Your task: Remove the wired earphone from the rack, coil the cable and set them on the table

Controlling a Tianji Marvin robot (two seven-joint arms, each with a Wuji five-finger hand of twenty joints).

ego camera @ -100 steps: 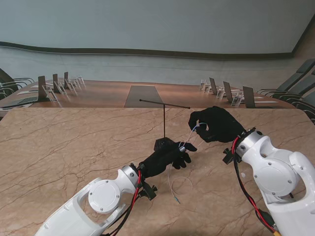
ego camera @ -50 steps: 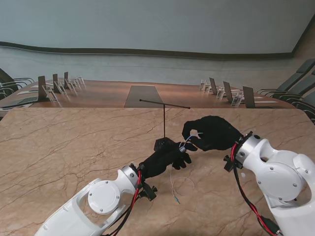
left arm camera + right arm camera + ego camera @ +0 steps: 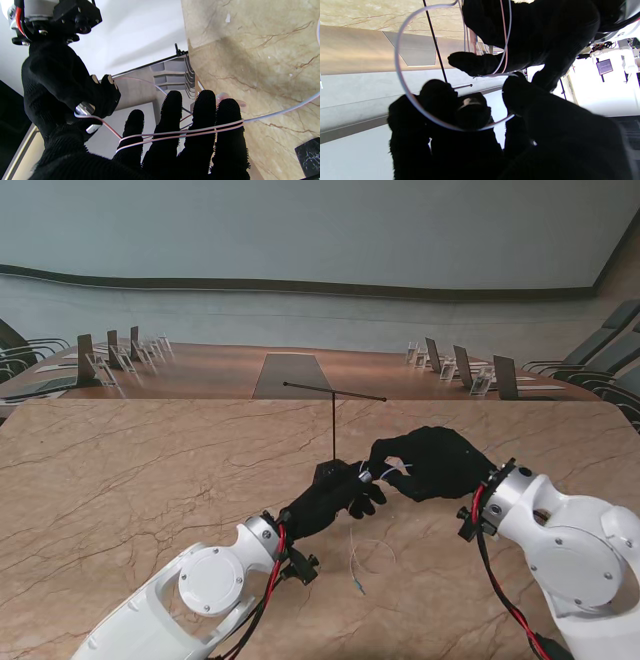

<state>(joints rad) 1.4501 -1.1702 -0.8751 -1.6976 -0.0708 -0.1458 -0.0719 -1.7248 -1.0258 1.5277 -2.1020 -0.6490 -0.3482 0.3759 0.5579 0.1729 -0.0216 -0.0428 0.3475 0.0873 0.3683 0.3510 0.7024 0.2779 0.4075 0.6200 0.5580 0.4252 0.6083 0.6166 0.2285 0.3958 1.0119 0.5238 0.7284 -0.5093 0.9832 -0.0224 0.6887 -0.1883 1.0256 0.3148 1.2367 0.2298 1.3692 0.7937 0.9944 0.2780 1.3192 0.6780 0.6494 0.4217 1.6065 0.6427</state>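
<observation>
The white earphone cable (image 3: 180,133) is wound twice across the outstretched fingers of my black-gloved left hand (image 3: 335,498). My right hand (image 3: 430,463) is close against the left fingertips, its thumb and finger pinched on the cable (image 3: 100,120). In the right wrist view the cable (image 3: 401,82) curves in a wide loop over the right fingers (image 3: 440,105). A loose end (image 3: 368,558) trails down from my hands onto the table and ends in the plug (image 3: 358,585). The earbuds are hidden. The black T-shaped rack (image 3: 333,430) stands bare just beyond the left hand.
The rack's black base (image 3: 330,472) stands on the table, clear of the left hand. The marble table (image 3: 150,470) spreads out on both sides. Beyond its far edge, a wooden desk (image 3: 200,370) has rows of name stands and chairs.
My right hand has come leftward, nearer to me, until it meets the left fingertips, carrying the cable along. The slack on the table has drawn in a little. The left hand stays put.
</observation>
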